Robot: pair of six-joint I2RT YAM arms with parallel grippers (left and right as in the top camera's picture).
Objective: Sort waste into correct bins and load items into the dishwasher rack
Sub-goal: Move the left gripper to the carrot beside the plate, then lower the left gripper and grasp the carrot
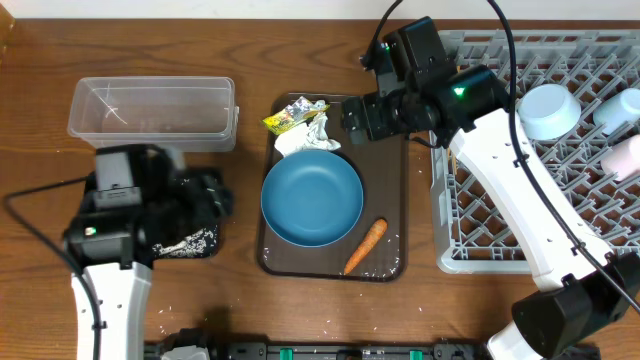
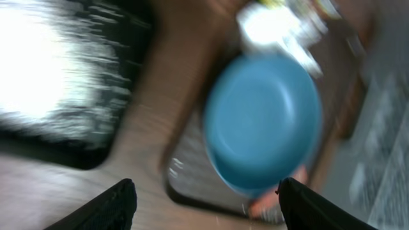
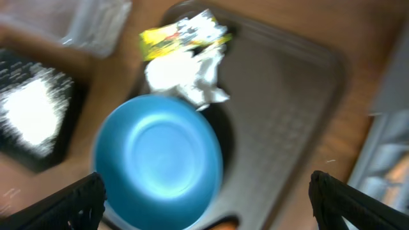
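The blue plate point(image 1: 312, 198) lies on a brown tray point(image 1: 388, 170), with the carrot point(image 1: 364, 246) at its front right, and the tissue point(image 1: 303, 140) and yellow-green wrapper point(image 1: 292, 118) behind it. My right gripper point(image 1: 355, 117) hangs open and empty over the tray's back; its view shows the plate point(image 3: 156, 160), tissue point(image 3: 182, 76) and wrapper point(image 3: 182, 35). My left gripper point(image 1: 215, 195) is open and empty over the black tray point(image 1: 190, 243), which holds rice. Its blurred view shows the plate point(image 2: 265, 121). The light-blue bowl point(image 1: 548, 110) sits in the grey rack point(image 1: 500, 230). Chopsticks are not visible.
The clear tub point(image 1: 150, 112) stands at the back left, behind my left arm. A white cup point(image 1: 620, 105) and a pinkish item point(image 1: 625, 155) sit in the rack's right part. Rice grains are scattered on the table near the front left.
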